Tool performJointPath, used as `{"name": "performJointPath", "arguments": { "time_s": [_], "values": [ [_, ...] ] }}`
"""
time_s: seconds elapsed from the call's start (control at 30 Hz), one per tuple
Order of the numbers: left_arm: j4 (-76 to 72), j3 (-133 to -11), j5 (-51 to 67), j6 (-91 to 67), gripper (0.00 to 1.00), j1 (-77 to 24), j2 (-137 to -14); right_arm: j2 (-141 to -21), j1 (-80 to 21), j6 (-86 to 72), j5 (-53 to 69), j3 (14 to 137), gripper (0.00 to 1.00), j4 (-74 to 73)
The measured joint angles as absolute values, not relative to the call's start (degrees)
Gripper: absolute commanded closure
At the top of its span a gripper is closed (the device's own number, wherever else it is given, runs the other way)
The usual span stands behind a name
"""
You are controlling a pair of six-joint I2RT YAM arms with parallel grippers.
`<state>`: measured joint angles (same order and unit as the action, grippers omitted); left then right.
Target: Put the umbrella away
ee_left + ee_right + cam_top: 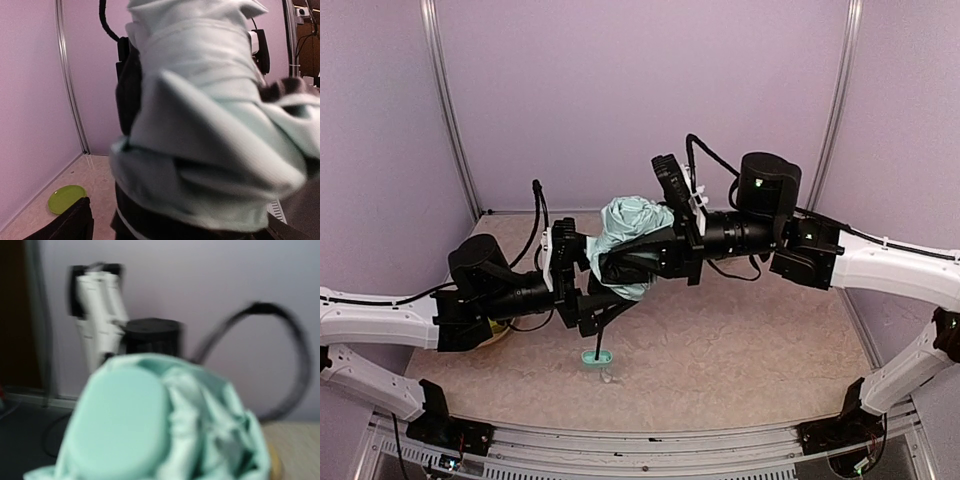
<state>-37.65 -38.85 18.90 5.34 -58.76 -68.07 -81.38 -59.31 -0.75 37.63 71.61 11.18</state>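
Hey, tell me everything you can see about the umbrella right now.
The umbrella is a collapsed, crumpled bundle of pale mint fabric, raised above the table between the right gripper and left gripper, both against the fabric. Its thin black shaft slants down to a small mint handle hanging above the tabletop.

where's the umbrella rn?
Top view, centre: the umbrella is bunched above the table between the left gripper and the right gripper, its handle hanging low toward the near edge.
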Motion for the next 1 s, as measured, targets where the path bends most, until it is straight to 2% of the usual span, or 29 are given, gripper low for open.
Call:
{"name": "performJointPath", "arguments": {
  "time_s": [0.27,0.5,0.67,0.73,0.8,0.87,1.0],
  "values": [
    [-32.1,-28.42,6.94,5.56,0.01,-57.1,-57.8,-75.61,-51.51,0.16,19.59,74.02,1.0,-3.73],
    [-30.24,-28.34,1.96,6.85,0.01,-55.35,-50.09,-76.6,-47.51,3.88,4.45,88.68,1.0,-18.13],
    [-27.59,-29.26,0.95,7.11,0.01,-55.31,-50.11,-75.5,-47.42,5.52,-1.06,93.06,1.0,-18.55],
    [-27.4,-29.41,0.97,7.11,0.01,-55.29,-50.37,-73.17,-46.7,5.78,-1.1,86.89,1.0,-14.02],
    [-27.38,-29.52,0.99,7.11,0.01,-55.31,-50.68,-69.97,-45.74,5.21,0.43,75.53,1.0,-6.42],
    [-27.35,-29.69,1.04,7.11,0.01,-55.29,-51.22,-68.18,-43.88,3.42,2.39,58.72,1.0,3.6],
    [-26.94,-30.33,1.06,7.14,0.01,-55.29,-51.96,-76.03,-42.26,-1.52,2.74,35.24,1.0,18.17]
  ]
}}
